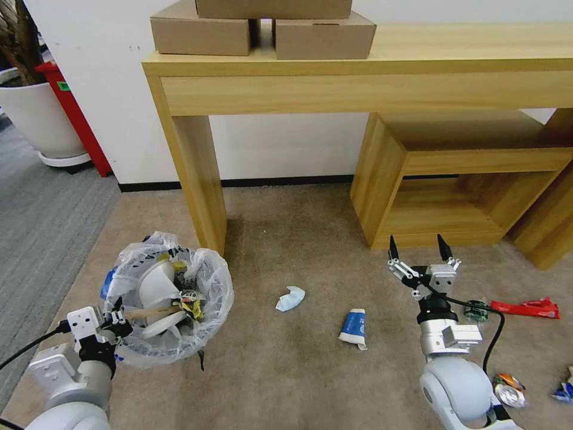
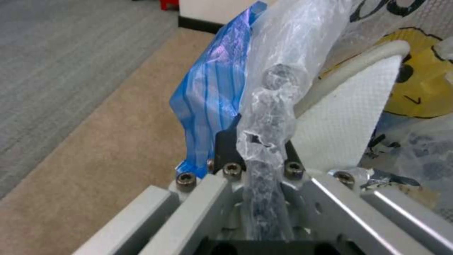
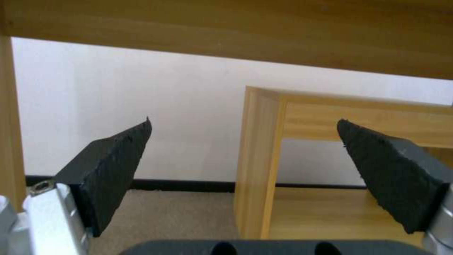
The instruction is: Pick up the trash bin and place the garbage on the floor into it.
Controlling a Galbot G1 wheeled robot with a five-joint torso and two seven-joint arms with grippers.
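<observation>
Our left gripper (image 1: 118, 316) is clamped on the near rim of the trash bin (image 1: 170, 298), pinching the crinkly bag liner (image 2: 274, 106) between its fingers; we judge this grip is there to carry the bin from one piece of litter to another. The bin sits just ahead of that gripper on the beige carpet (image 1: 286, 370), already holding white slippers (image 1: 156, 286) and wrappers. To the bin's right lie a crumpled blue-white paper (image 1: 290, 298) and a blue-white wrapper (image 1: 353, 328), both well left of our right gripper (image 1: 419, 249). That gripper hangs with its jaws spread wide and empty, pointing at the wooden shelf unit (image 1: 453, 179), free for picking. A red packet (image 1: 528, 308) lies to its right.
</observation>
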